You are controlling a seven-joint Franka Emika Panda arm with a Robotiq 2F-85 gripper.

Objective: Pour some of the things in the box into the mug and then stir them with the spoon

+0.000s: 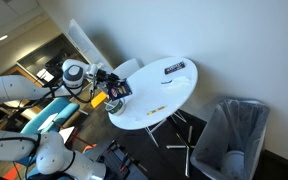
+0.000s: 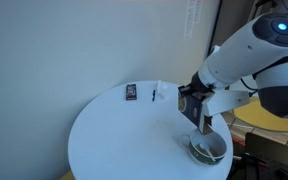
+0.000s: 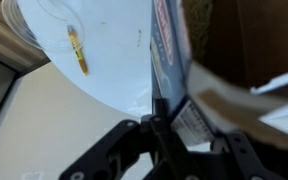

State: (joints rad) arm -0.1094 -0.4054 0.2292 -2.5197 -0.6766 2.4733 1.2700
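My gripper (image 2: 196,106) is shut on the box (image 2: 191,103), a small dark carton with orange print, and holds it tilted just above the mug (image 2: 208,150). The mug is a greyish cup at the near right edge of the round white table (image 2: 114,140). The gripper (image 1: 108,88) also holds the box (image 1: 115,90) at the table's left edge in an exterior view. In the wrist view the box (image 3: 172,50) fills the middle between the black fingers (image 3: 134,140), with its pale flap (image 3: 234,95) open. A thin yellowish pencil (image 3: 76,50) lies on the table beyond it.
A longer flat dark item with white lettering (image 1: 174,68) (image 2: 131,92) lies at the table's far side. A grey bin (image 1: 234,135) stands on the floor beside the table, and a blue chair (image 1: 46,115) stands under the arm.
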